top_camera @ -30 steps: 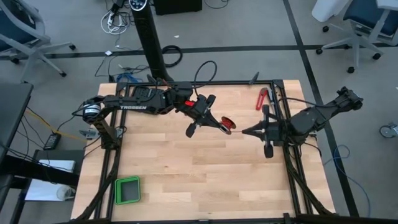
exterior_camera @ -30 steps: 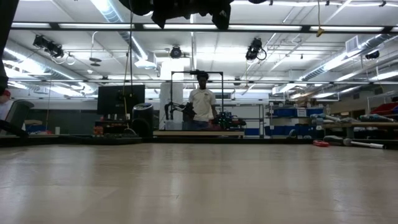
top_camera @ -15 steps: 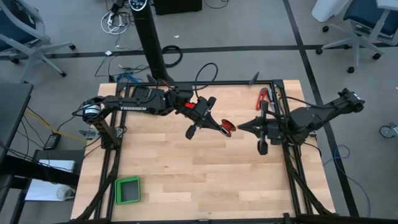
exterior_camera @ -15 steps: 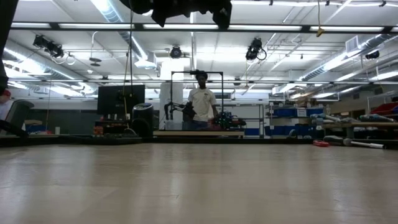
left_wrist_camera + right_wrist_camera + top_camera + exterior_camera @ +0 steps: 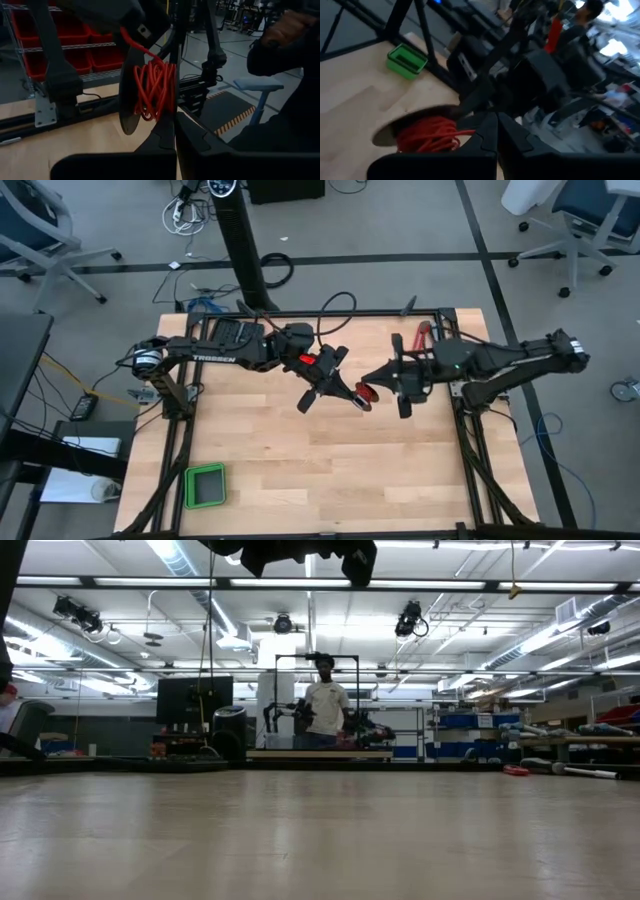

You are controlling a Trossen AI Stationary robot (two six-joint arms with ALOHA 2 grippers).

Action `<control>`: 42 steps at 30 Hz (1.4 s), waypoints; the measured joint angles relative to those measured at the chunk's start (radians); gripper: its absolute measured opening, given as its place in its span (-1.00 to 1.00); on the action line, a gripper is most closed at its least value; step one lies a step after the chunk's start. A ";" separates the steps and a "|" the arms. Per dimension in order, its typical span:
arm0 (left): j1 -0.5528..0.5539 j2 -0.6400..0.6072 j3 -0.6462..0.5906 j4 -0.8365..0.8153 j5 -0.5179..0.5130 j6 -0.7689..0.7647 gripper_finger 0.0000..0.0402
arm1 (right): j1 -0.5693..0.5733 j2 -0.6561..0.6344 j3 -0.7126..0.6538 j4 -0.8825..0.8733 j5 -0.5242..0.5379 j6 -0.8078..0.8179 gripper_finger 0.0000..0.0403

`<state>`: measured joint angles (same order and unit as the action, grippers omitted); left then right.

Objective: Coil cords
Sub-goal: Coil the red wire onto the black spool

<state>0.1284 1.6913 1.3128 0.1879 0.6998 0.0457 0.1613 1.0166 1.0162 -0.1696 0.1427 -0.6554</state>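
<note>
**Red cord bundle held mid-air between both arms**

Red cord (image 5: 366,393), wound into a small bundle, hangs above the wooden table (image 5: 300,470) near its middle. Left pincer (image 5: 352,394) is clamped on the bundle. Right pincer (image 5: 370,374), fingers pressed together, touches it from the opposite side. Green tray (image 5: 205,486) sits well apart, near the table's corner.

I see a green tray (image 5: 205,486) at the table's lower left, a red-handled tool (image 5: 420,333) upper right, and a person (image 5: 324,707) standing beyond.
</note>
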 joint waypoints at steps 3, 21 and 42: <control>-0.003 0.000 0.000 0.000 0.000 -0.017 -1.00 | -0.047 0.031 0.034 -0.032 -0.106 0.007 -1.00; -0.005 0.000 0.000 -0.001 0.063 -0.004 -1.00 | -0.200 0.090 0.070 -0.112 -0.341 0.035 -0.99; -0.007 0.000 0.000 0.130 0.080 0.032 -1.00 | -0.210 0.095 0.069 -0.301 -0.287 0.199 -0.63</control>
<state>0.1212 1.6913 1.3128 0.3181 0.7803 0.0780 -0.0490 1.1119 1.0855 -0.4702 -0.1444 -0.4563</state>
